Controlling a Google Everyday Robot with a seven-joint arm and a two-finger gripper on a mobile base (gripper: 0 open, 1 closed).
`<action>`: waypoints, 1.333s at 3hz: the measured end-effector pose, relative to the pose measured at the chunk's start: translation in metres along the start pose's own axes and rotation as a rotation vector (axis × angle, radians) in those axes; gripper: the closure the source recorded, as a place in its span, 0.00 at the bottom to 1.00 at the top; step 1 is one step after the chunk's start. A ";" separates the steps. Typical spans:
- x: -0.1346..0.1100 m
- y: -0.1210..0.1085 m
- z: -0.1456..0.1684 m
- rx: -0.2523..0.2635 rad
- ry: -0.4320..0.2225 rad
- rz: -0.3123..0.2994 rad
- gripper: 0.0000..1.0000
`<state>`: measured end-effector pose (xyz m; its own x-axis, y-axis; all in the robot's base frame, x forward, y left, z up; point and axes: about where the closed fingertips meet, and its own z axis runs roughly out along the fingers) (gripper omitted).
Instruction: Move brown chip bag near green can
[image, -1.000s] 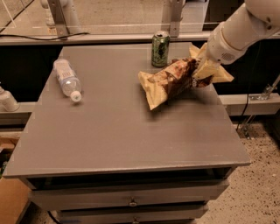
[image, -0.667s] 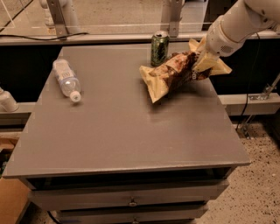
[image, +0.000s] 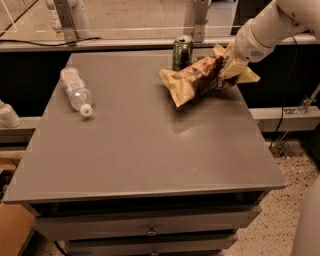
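The brown chip bag (image: 200, 76) is crinkly, dark brown in the middle with pale yellow ends. It hangs tilted above the far right part of the grey table (image: 140, 145), its lower yellow end pointing left. My gripper (image: 226, 71) comes in from the upper right on a white arm and is shut on the bag's right end. The green can (image: 182, 52) stands upright at the table's far edge, just left of and behind the bag, with the bag overlapping its lower part in view.
A clear plastic bottle (image: 76, 91) with a white cap lies on its side at the table's left. Metal posts (image: 195, 20) and a rail run behind the far edge. Drawers sit under the table front. Speckled floor lies to the right.
My gripper and the bag have shifted a little toward the far edge, bringing the bag closer to the green can. The can and the bottle have not moved.
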<state>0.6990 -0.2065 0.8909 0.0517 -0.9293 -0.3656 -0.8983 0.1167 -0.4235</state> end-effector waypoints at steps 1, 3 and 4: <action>0.003 -0.002 0.016 -0.011 -0.019 0.003 0.78; -0.001 -0.003 0.023 -0.021 -0.029 -0.003 0.31; -0.004 -0.003 0.022 -0.023 -0.030 -0.009 0.07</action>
<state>0.7113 -0.1950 0.8758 0.0722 -0.9195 -0.3865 -0.9076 0.1002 -0.4077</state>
